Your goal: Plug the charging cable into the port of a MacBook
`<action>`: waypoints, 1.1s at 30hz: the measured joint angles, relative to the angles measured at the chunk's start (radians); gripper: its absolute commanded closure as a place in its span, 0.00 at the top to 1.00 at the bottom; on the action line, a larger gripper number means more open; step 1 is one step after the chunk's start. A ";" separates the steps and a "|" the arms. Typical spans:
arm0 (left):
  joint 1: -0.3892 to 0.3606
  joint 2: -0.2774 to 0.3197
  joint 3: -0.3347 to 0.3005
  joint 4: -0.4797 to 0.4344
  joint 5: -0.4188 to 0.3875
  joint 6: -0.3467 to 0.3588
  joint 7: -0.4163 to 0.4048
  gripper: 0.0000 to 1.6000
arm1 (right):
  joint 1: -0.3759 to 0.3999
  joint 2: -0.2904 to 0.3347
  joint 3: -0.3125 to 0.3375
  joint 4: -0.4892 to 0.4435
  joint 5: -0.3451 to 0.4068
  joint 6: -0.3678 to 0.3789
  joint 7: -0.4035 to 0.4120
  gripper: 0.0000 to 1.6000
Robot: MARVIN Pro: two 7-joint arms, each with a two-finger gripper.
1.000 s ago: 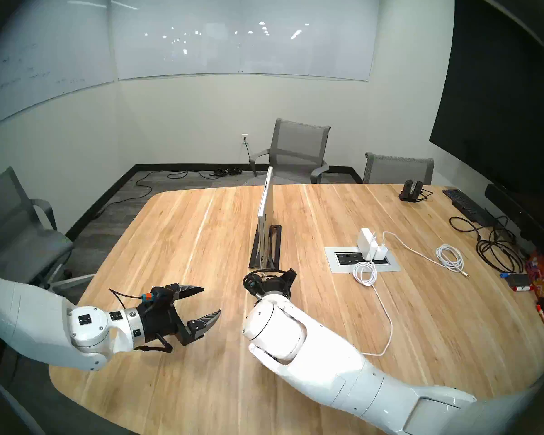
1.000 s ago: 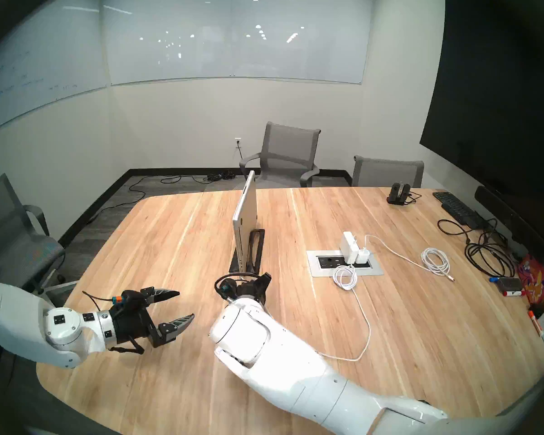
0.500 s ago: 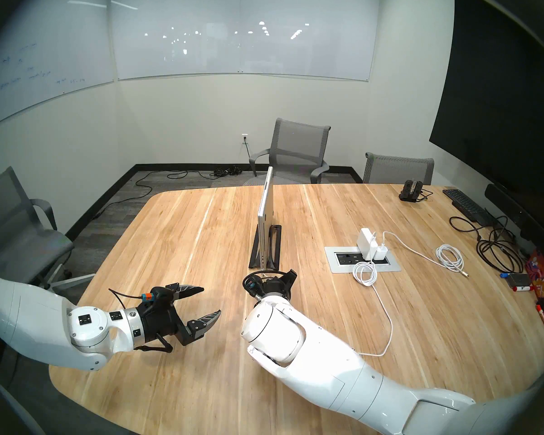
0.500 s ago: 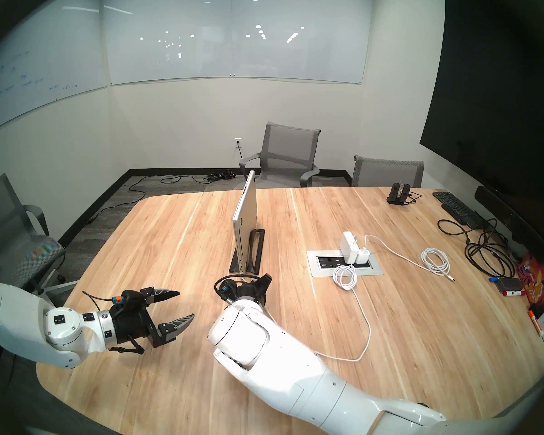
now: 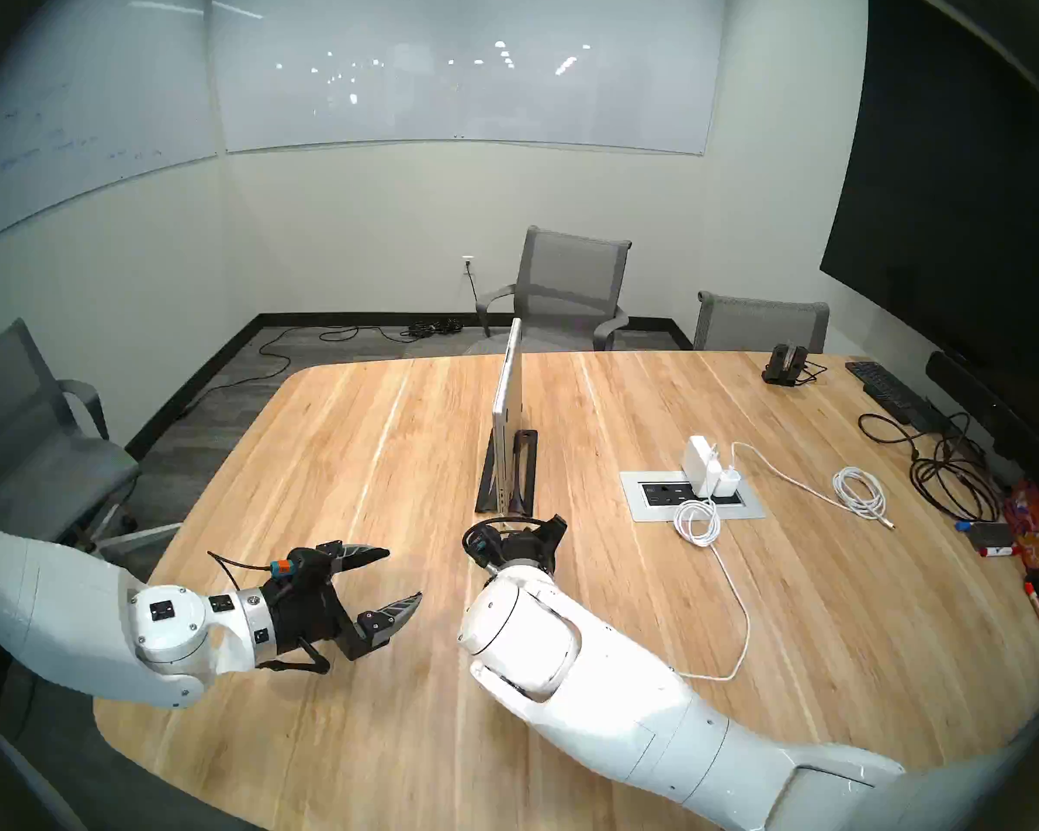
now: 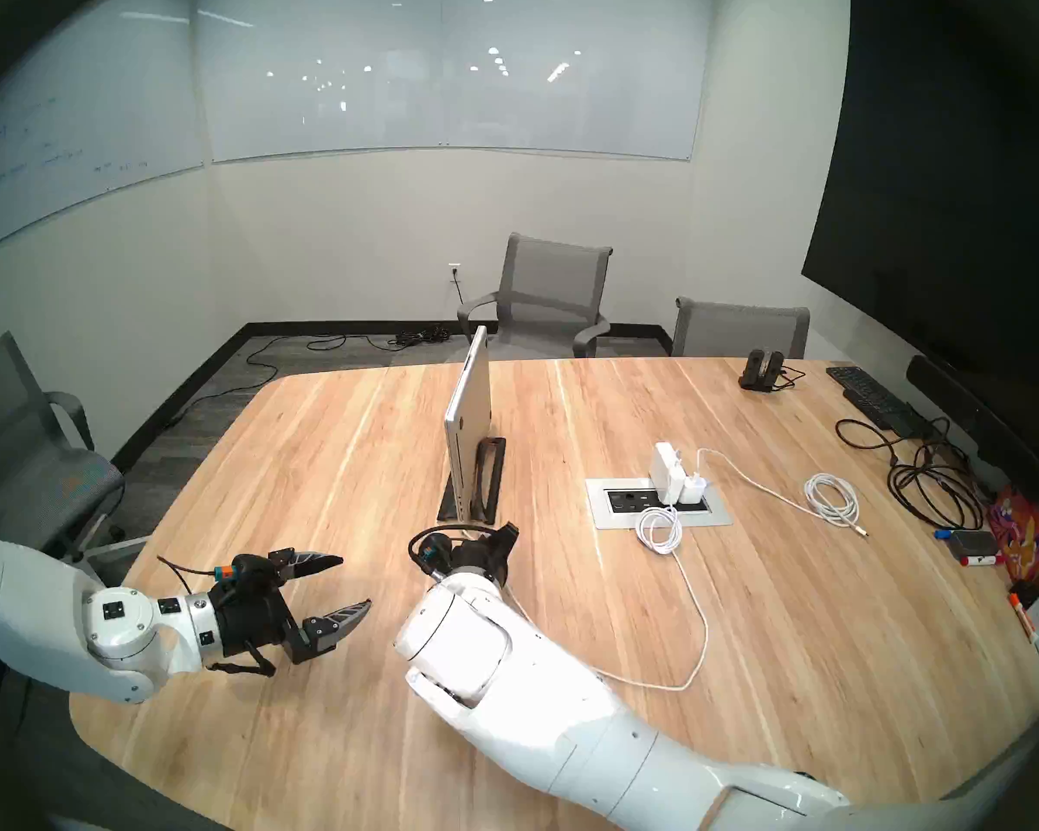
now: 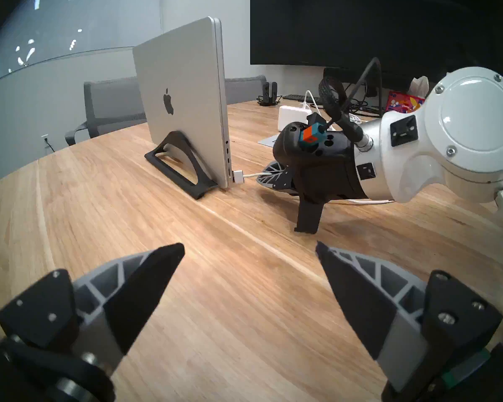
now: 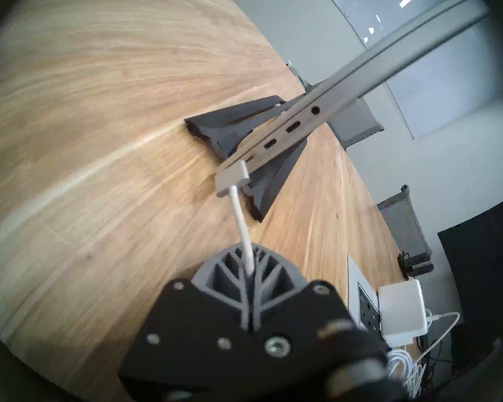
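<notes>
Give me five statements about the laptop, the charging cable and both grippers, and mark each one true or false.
1. The MacBook stands on edge in a black stand. True.
2. The left gripper holds the charging cable. False: it is open and empty.
3. The right gripper is shut on the cable's cord. True.
4. The cable's connector lies flat on the table, far from the laptop. False: it is at the laptop's edge, by the lowest port.
5. The laptop's lid is open. False: it is closed.
</notes>
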 measured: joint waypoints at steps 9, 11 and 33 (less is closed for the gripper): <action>0.000 0.000 0.000 0.000 0.000 0.000 0.000 1.00 | -0.002 -0.009 0.006 0.009 -0.003 0.000 -0.009 0.00; 0.000 0.000 0.000 0.000 0.000 0.000 0.000 1.00 | -0.002 -0.010 0.007 0.009 -0.003 0.000 -0.011 0.00; 0.000 0.000 0.000 0.000 0.000 0.000 0.000 1.00 | -0.013 -0.014 0.018 0.005 -0.006 -0.001 -0.016 0.00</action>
